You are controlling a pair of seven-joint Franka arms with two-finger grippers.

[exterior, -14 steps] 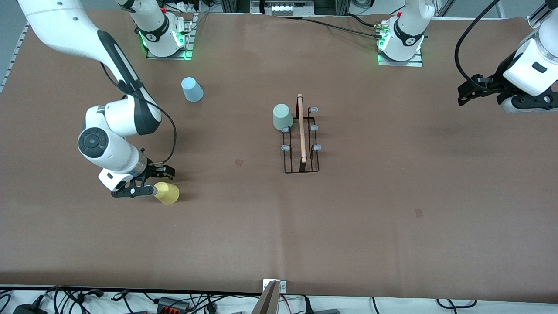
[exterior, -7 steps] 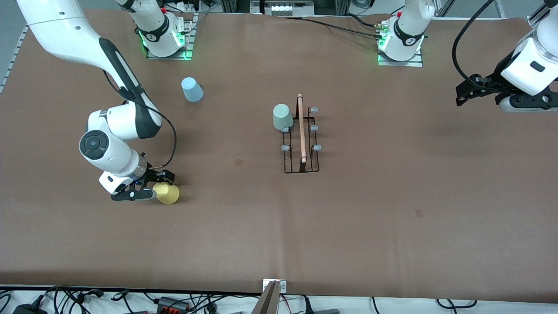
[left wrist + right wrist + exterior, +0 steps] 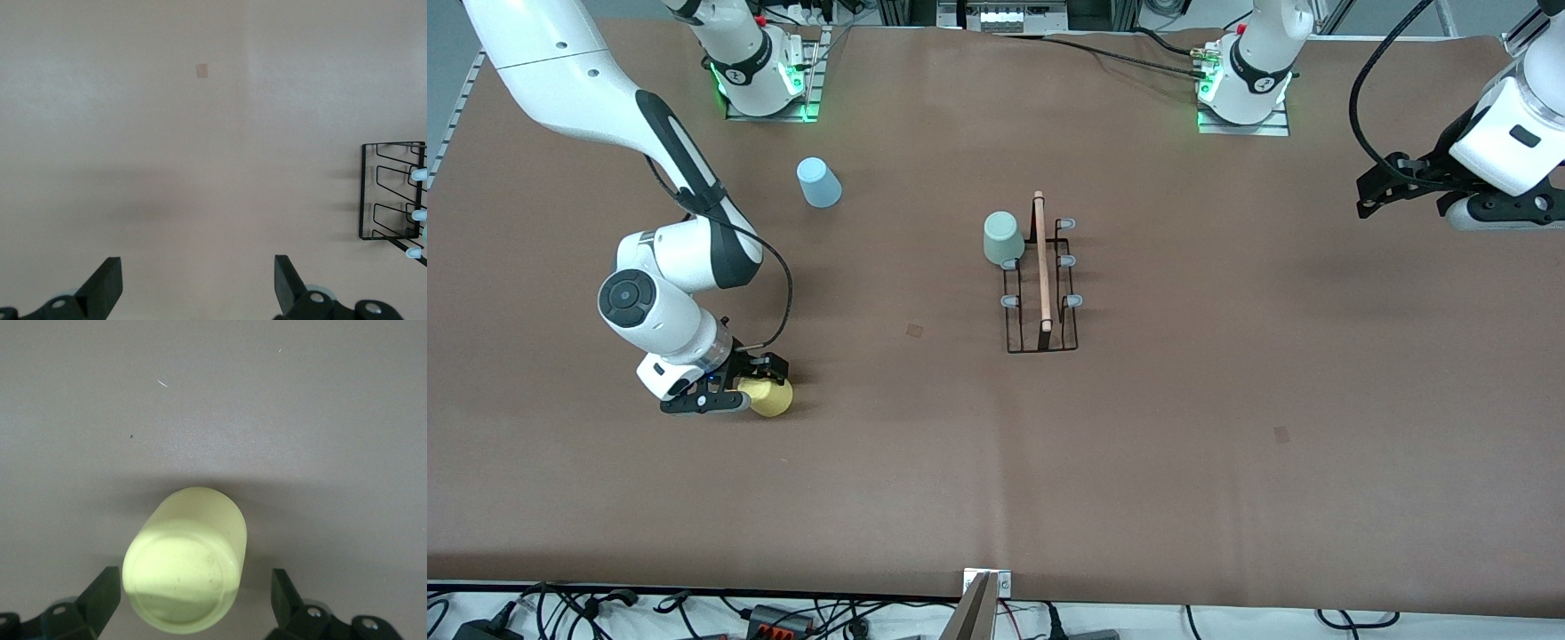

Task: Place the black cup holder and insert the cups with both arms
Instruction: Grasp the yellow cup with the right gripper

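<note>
The step in hand looks like picking up the yellow cup (image 3: 769,396), at the lower left of the front view. The right gripper (image 3: 740,384) is low around it with its fingers wide open, one on each side, not squeezing. The black cup holder (image 3: 1040,289) stands in the middle of the table (image 3: 1227,427) with the green cup (image 3: 1002,237) on a prong. The blue cup (image 3: 818,182) sits upper left. The left gripper (image 3: 1392,188) waits, open and empty, at the right edge. Next, the fingers should close on the yellow cup and lift it.

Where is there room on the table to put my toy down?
Biggest bare patch: the brown table from the black rack toward the left arm's end. Also between the rack and blue cup. Crowded: around the yellow cup, the right hand straddling it.
</note>
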